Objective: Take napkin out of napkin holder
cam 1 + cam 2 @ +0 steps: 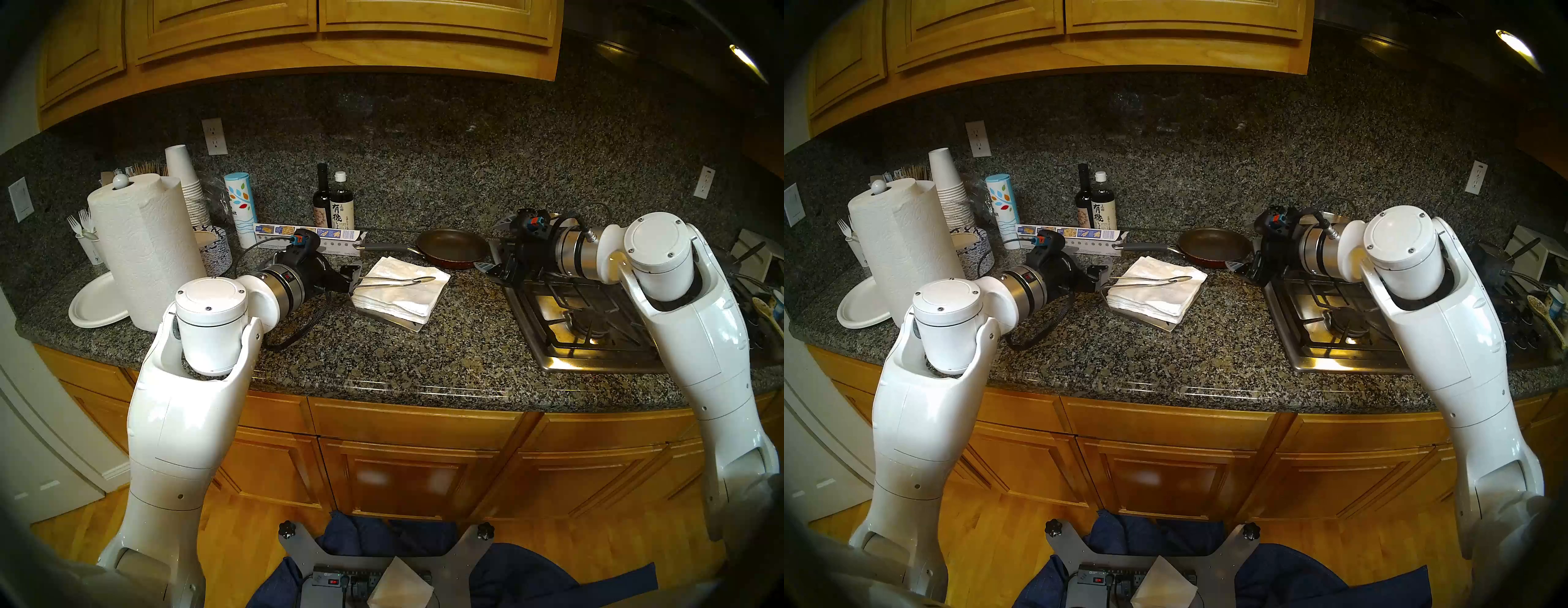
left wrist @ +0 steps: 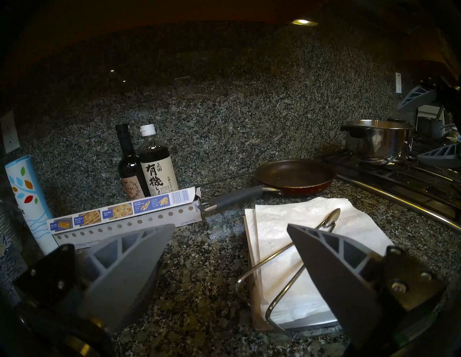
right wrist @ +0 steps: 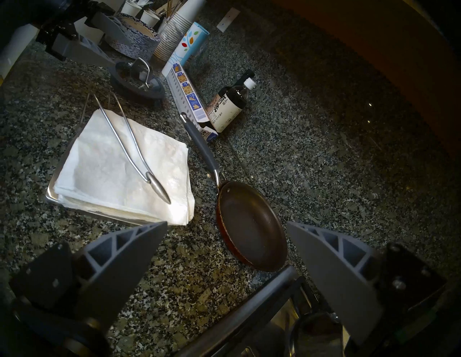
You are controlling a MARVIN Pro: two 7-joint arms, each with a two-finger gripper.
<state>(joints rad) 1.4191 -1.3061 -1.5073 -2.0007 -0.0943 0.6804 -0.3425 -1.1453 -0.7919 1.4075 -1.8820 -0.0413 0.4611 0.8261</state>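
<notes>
Lying on the granite counter, the thick white napkin stack sits on its flat brushed-steel holder plate, wire arm across it. The wrist views reveal both pincers' spread fingers: left gripper, right gripper, both empty.

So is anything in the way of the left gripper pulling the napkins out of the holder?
Yes. The holder's wire arm lies across the top of the napkin stack, its leaf tip resting on it. The open left gripper hovers beside the hinge end.
</notes>
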